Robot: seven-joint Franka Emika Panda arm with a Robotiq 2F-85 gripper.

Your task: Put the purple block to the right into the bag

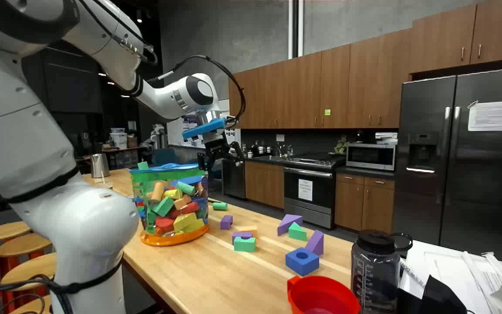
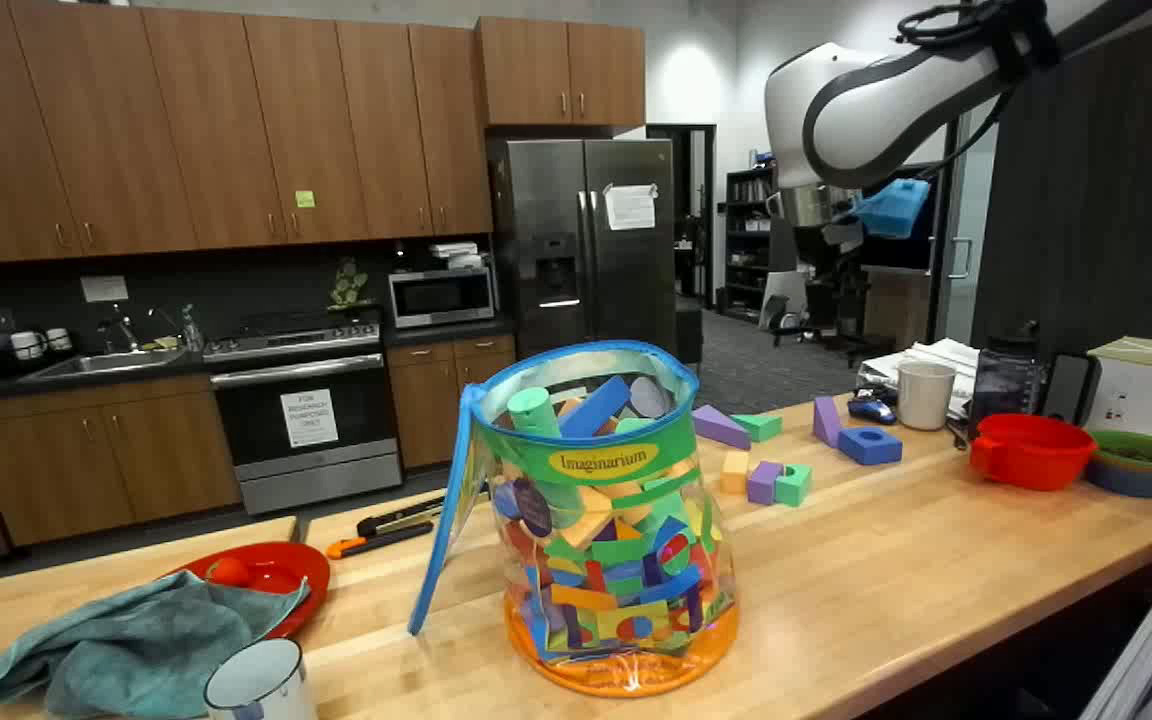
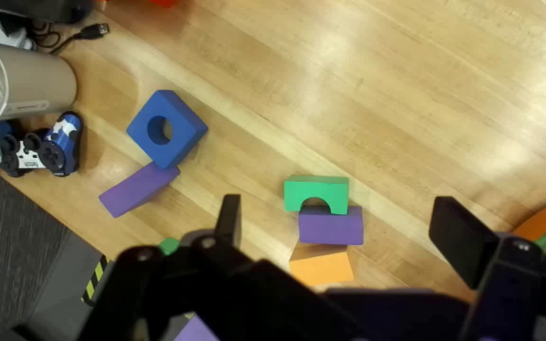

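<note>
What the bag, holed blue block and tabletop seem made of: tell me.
Bag: glossy clear plastic, probably; see-through, glinting. Blue block: matte, perhaps foam or wood; evenly coloured, no shine. Tabletop: apparently wood, satin finish; grain strips, soft reflections.

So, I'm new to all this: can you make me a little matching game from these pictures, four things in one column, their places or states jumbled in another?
Things
1. Clear plastic Imaginarium bag
2. Small purple block
3. Square blue block
4. The jaws

Places and states
A. Spread open, gripping nothing
B. Has a round hole
C. Between the green arch block and the orange block
D. Holding many-coloured blocks

Pairs
1-D
2-C
3-B
4-A
</note>
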